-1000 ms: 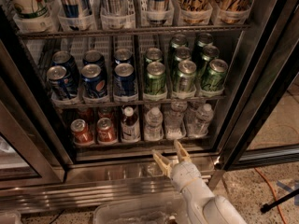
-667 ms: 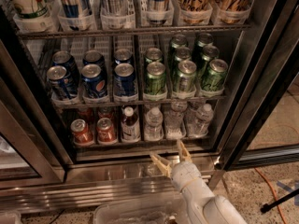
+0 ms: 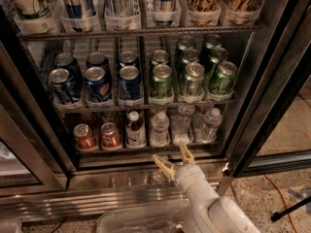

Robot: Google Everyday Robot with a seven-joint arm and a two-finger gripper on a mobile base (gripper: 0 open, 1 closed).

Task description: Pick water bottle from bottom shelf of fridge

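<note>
**While the cooler stands open, the gripper hangs below the bottom rack**

Where the speckled stone floor [image 3: 277, 183] meets the ribbed steel base panel, a large stainless-steel drinks fridge [image 3: 121, 181] stands with its dark-framed glass door [image 3: 272, 96] swung out to the right. An orange cable [image 3: 281, 194] trails over the floor, and a clear plastic bin [image 3: 131, 221] sits at the lower edge of the view. Blue soda cans [image 3: 97, 84] and green soda cans [image 3: 190, 77] fill the middle rack. On the dark wire bottom shelf [image 3: 146, 149], red cans [image 3: 85, 137] stand at the left, then a white-capped bottle of dark liquid [image 3: 134, 129]. Just beside it on the right stands the small clear white-capped water bottle [image 3: 159, 128], with similar clear bottles [image 3: 209, 124] further right.

From the lower right the white arm [image 3: 209, 203] reaches up and leftwards. Its tan two-finger gripper [image 3: 170, 153] is in front of the base panel, just below the shelf lip and the water bottle, not touching either. The fingers are spread wide with nothing between them.
</note>
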